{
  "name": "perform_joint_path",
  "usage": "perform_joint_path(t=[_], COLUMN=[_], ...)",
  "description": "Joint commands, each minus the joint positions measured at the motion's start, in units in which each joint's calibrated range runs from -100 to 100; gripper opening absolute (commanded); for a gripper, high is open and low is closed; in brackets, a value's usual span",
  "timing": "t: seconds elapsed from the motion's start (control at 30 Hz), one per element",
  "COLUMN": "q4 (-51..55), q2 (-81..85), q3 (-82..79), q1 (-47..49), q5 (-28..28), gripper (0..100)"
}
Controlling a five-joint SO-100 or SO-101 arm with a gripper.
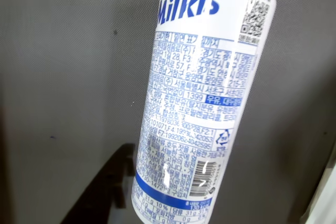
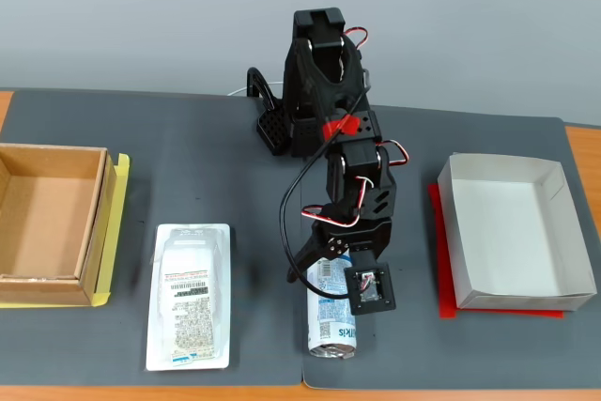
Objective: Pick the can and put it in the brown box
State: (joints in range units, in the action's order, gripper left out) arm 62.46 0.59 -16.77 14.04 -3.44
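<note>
Across the wrist view, the can [image 1: 197, 98] fills the centre. From the fixed view, the end effector [image 2: 324, 274] reaches for it, lying on the bench [image 2: 235, 152]; the brown box [image 2: 52, 223] sits at 9 o'clock.

Milkis can [image 1: 197, 103] close-up, tilted, grey mat [image 1: 63, 77]

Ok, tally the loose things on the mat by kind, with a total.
Drink can: 1
Blister pack: 1
Cardboard boxes: 2, the brown box at left and white box at right in the fixed view
Total: 4
</note>
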Motion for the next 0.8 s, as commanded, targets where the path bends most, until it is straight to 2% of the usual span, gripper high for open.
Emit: perform_joint_path(t=[0.0, 0.77], q4=[-0.7, -9.3], q2=[-1.0, -13.8], q3=[2.9, 3.3], q1=[-0.2, -0.3], q5=[-0.5, -0.5], gripper=[42, 42])
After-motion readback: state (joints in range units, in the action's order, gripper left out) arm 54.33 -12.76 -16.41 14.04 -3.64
